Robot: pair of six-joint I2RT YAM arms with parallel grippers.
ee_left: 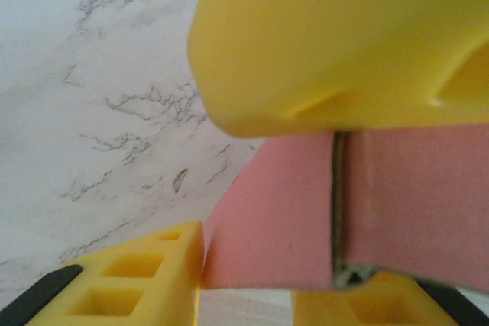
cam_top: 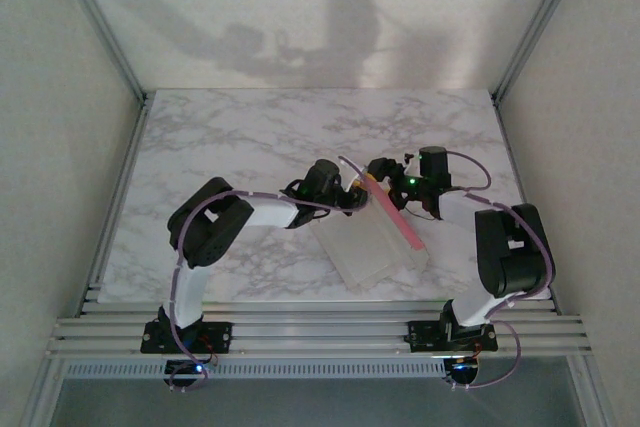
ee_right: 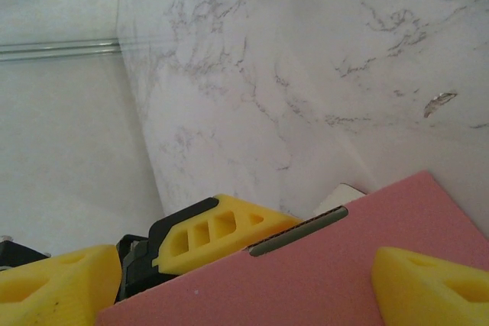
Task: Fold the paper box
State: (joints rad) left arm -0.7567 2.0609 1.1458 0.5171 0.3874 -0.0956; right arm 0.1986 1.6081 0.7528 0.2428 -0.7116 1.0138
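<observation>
Where right fingers [ee_right: 428, 288] gape, paper box [ee_right: 321, 272] (pink) sits.

The paper box [cam_top: 372, 247] sits partly folded on the marble bench [cam_top: 240, 137], a little right of the middle and toward the near edge. Its broad white panel lies flat and slants away from that edge, with faint creases running along it. Along the right side a long narrow flap [cam_top: 395, 215] stands up on edge, showing its pink face. Close up, the pink board is matte and smooth, with a thin dark slot [ee_right: 298, 231] cut near one edge.
</observation>
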